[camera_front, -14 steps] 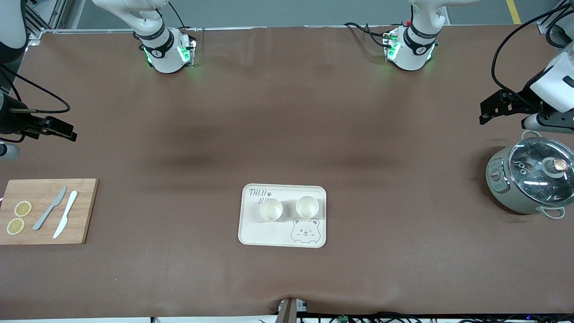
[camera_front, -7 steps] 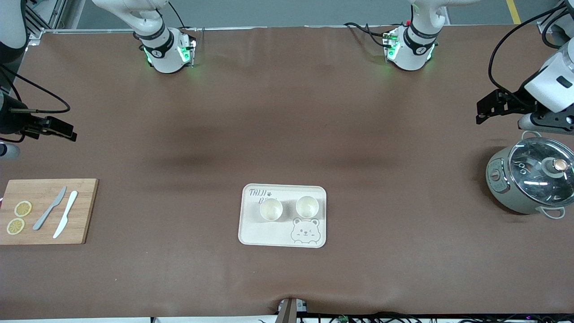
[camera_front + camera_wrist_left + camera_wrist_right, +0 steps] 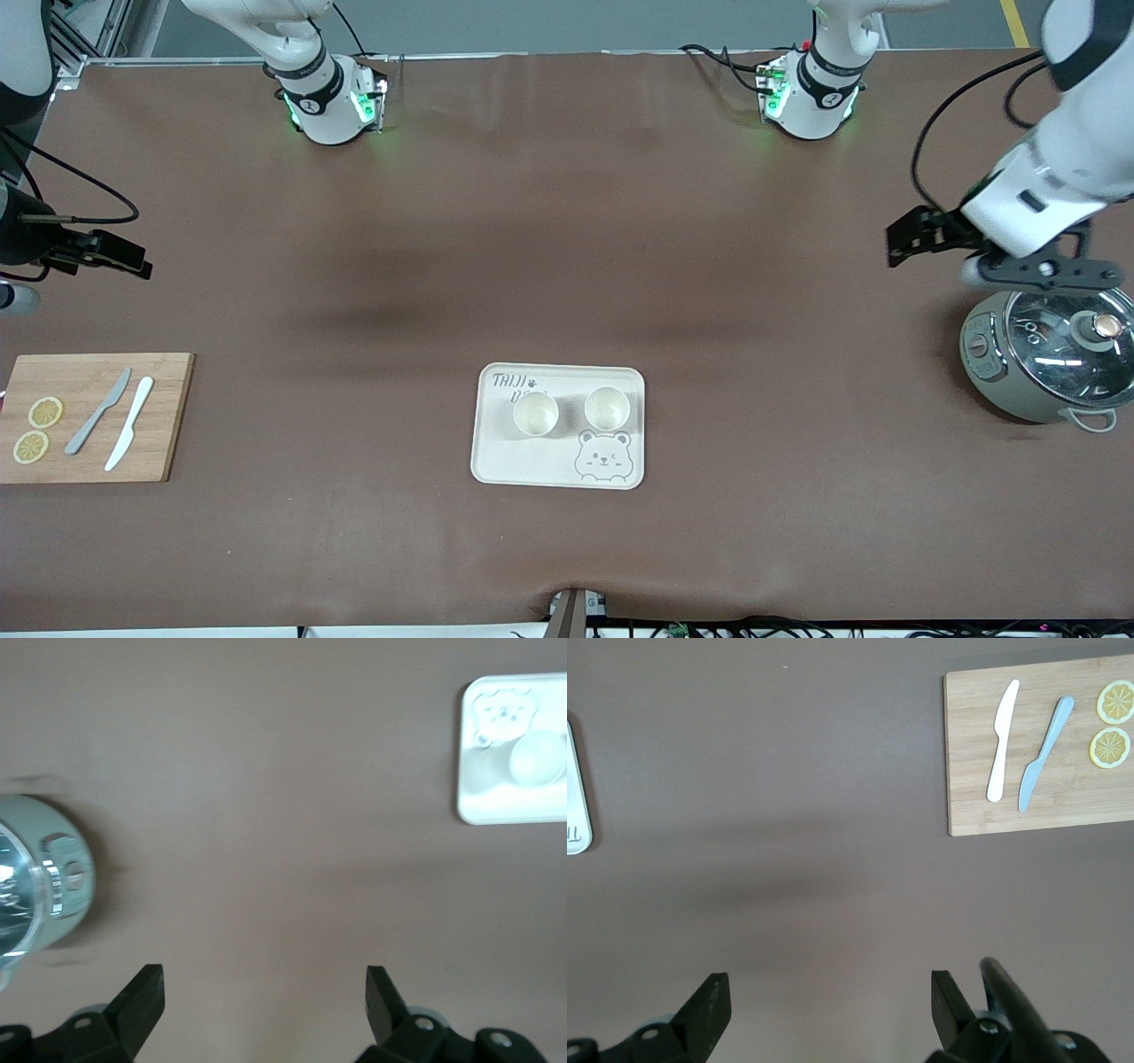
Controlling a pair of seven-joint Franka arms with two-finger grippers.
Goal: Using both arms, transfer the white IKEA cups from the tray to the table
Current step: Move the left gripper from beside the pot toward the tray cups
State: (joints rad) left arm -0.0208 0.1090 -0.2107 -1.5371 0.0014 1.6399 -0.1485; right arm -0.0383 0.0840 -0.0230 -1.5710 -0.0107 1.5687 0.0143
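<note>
Hovering at the left arm's end of the table, left gripper [image 3: 264,1003] hangs over bare mat just beside the grey pot [image 3: 1045,356], fingers [image 3: 142,997] spread wide, nothing held. Right gripper [image 3: 829,1005] waits over the mat near the cutting board [image 3: 93,416] (two knives and lemon slices on it), also spread and empty. Both white cups [image 3: 536,413] [image 3: 607,408] stand upright side by side on the bear tray [image 3: 505,461], mid-table, well apart from both grippers.

We're in a robotics lab. Two arm bases [image 3: 330,102] bolted to a brown-covered table [image 3: 567,266], cables trailing, aluminium framing [image 3: 84,35] alongside.
</note>
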